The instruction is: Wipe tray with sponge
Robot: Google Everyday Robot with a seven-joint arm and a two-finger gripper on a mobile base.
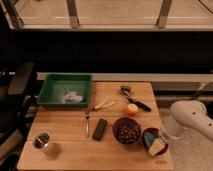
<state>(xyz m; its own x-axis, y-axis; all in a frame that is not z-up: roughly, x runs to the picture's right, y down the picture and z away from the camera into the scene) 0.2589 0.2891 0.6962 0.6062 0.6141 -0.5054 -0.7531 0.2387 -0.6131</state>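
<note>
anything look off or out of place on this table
Two things. A whitish crumpled clump lies in the green tray, like litter or a spill. The teal sponge sits inside a small dark bowl at front right, not on the table. The claw is just over that bowl.

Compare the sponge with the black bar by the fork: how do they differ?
Colour: the sponge is teal-blue, the bar black.
Place: the sponge sits in the right-hand bowl; the bar lies flat on the table beside the fork.
Reach: the open end effector is at the sponge's bowl, well away from the bar.
Both are small rectangular blocks.
</note>
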